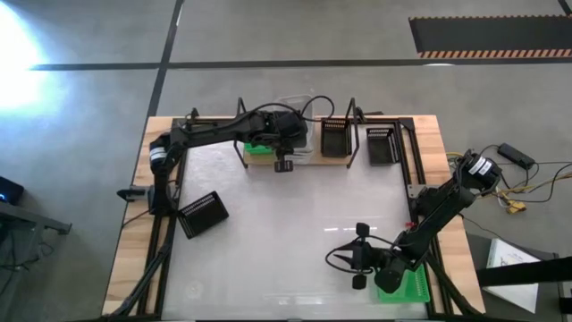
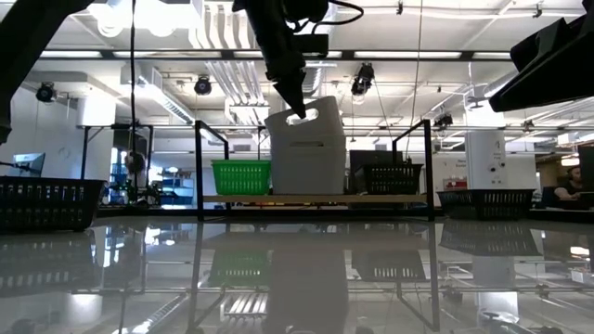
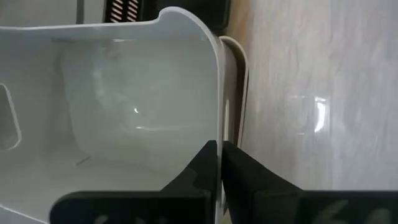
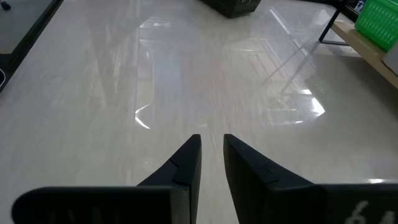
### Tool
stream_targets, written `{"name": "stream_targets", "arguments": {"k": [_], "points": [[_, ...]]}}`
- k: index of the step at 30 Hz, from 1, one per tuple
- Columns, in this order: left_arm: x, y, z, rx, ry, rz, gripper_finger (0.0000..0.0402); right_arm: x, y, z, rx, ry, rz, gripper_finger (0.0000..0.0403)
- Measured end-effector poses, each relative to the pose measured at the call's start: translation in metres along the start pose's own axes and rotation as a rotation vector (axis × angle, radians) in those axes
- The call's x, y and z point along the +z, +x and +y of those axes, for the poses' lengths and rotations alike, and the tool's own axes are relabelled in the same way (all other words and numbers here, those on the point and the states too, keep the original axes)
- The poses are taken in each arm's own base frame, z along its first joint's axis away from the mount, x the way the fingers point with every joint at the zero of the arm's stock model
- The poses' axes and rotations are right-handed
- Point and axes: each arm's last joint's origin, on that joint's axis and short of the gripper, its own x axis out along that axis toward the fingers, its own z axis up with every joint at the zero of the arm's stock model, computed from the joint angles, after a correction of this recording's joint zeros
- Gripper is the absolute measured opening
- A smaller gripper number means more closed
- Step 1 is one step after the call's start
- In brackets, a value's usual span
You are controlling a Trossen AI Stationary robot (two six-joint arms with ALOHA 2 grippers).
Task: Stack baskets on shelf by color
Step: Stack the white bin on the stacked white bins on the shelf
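Note:
My left gripper (image 3: 219, 146) is shut on a translucent white basket (image 2: 306, 148) that stands slightly tilted on the shelf (image 2: 371, 198), between a green basket (image 2: 241, 176) and a black basket (image 2: 385, 178). In the left wrist view a second white rim (image 3: 240, 93) shows just outside the held wall. From above, my left gripper (image 1: 284, 134) is over the shelf at the table's far edge. My right gripper (image 4: 211, 140) hovers low over bare table near the right front, slightly open and holding nothing. Beside it lies another green basket (image 1: 409, 286). My left gripper pinches the upper rim of one wall (image 3: 219, 134) of the white basket, one finger inside the basket and one outside. The fingers come from above, slanting down. The basket stays upright with a slight tilt, its bottom (image 2: 306, 190) down at the shelf plank.
One black basket (image 1: 203, 213) lies on the table at the left, and another (image 1: 382, 143) stands just right of the shelf. The shelf's black wire uprights (image 2: 199, 167) rise at both ends. The glossy middle of the table (image 1: 295, 233) holds nothing.

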Motion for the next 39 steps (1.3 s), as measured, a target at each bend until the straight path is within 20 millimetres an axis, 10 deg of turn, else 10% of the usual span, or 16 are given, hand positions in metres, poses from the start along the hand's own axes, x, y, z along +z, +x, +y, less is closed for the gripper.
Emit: {"name": "stream_targets", "arguments": {"k": [39], "points": [[-0.007, 0.011, -0.014, 0.072, 0.172, 0.086, 0.0, -0.001, 0.0, 0.0, -0.001, 0.005, 0.001, 0.0061]]}}
